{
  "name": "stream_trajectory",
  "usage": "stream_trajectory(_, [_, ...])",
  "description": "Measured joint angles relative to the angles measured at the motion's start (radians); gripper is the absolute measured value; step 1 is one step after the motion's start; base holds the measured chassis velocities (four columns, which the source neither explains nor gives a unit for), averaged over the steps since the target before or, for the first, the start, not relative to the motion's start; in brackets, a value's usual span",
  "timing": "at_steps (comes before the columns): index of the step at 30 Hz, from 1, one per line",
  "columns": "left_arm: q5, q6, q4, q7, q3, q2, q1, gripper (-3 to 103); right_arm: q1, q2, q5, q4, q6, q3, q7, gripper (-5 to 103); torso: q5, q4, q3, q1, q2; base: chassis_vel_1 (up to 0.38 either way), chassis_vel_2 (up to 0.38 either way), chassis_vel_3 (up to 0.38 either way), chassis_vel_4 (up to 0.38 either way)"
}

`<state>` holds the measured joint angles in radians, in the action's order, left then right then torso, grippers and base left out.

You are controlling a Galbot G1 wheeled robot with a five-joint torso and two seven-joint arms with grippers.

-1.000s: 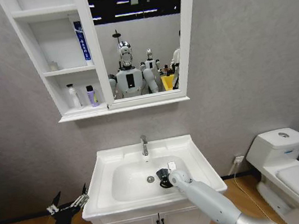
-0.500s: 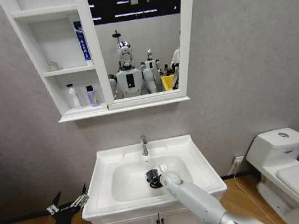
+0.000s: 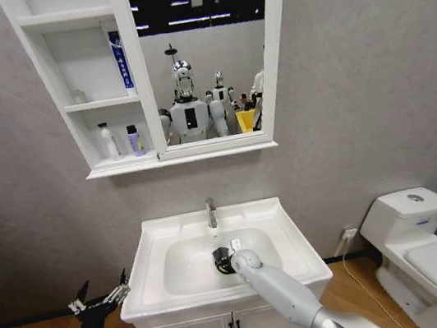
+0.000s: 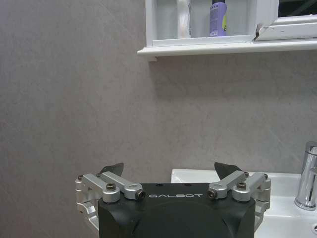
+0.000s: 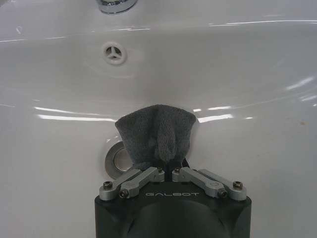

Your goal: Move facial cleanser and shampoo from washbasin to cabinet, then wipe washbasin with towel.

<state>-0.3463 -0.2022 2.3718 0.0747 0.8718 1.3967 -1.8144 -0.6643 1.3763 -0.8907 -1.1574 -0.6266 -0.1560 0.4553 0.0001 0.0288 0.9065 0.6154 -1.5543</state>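
Nearest to us, our left gripper hangs low beside the front left corner of the washbasin, its fingers spread wide and holding nothing; in the left wrist view the same gripper shows its two dark fingertips well apart, facing the grey wall.

A little farther in, our right arm reaches down into the oval bowl. Our right gripper has its jaws pressed together on the towel, pinching the dark grey cloth so that it bunches out ahead of the fingers and lies against the white ceramic. The cloth sits right at the chrome drain ring, covering part of it. In the head view the towel is a dark patch at the middle of the bowl.

Beyond the towel, on the rear wall of the bowl, we see the round overflow hole, and above it the chrome tap on the back rim.

Farthest away, up on the wall, hangs the cabinet. Its lowest niche holds a white bottle and a purple bottle, standing upright side by side.
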Motion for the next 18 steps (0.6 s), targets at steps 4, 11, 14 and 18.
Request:
stream_trajectory(4, [0.0,0.0,0.0,0.0,0.0,0.0,0.0,100,-0.018,-0.036,-0.008,-0.045,-0.005,0.008,0.019,2,-0.0001,0.0001,0.0,0.0,0.0,0.0,0.0,0.0,0.0])
stream_trajectory(11, [0.0,0.0,0.0,0.0,0.0,0.0,0.0,100,-0.02,-0.048,-0.013,-0.054,-0.002,0.004,0.007,2,-0.0003,0.0002,0.0,0.0,0.0,0.0,0.0,0.0,0.0])
stream_trajectory(14, [0.0,0.0,0.0,0.0,0.0,0.0,0.0,100,-0.012,-0.035,0.001,-0.034,0.001,-0.001,-0.008,2,-0.0003,0.0,0.0,0.0,0.0,0.0,0.0,0.0,0.0])
stream_trajectory(18, [0.0,0.0,0.0,0.0,0.0,0.0,0.0,100,0.004,0.005,0.046,0.023,0.01,-0.013,-0.045,2,-0.0003,-0.0001,0.0,0.0,0.0,0.0,0.0,0.0,0.0])
